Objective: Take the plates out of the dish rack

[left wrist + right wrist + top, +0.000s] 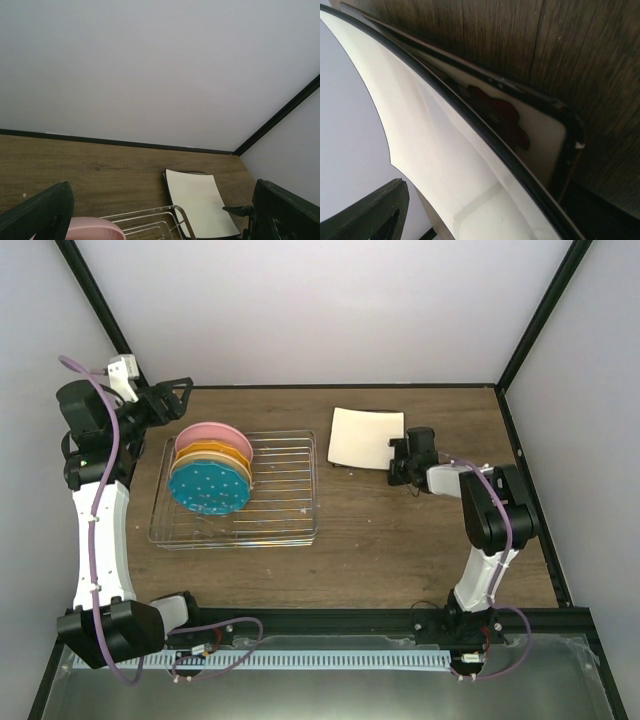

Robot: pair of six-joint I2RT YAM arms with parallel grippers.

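From above, the left hand [172, 398], open, hovered at eleven o'clock of four round plates [210, 472] standing in the dish rack [285, 495], nearer them than the right hand [402, 462]. Its wrist view showed the pink plate [95, 230] just below. The right wrist view showed a square cream plate [420, 140] between that hand's jaws, over the worktop [520, 40]. It was not clamped.

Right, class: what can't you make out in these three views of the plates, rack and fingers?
Top view: the teal dotted plate overlaps those behind; their count is unclear.
Top view: the upper square plate largely hides the lower square plate.
Right wrist view: right fingers mostly cut off.
Left wrist view: bottom edge crops the dish rack.
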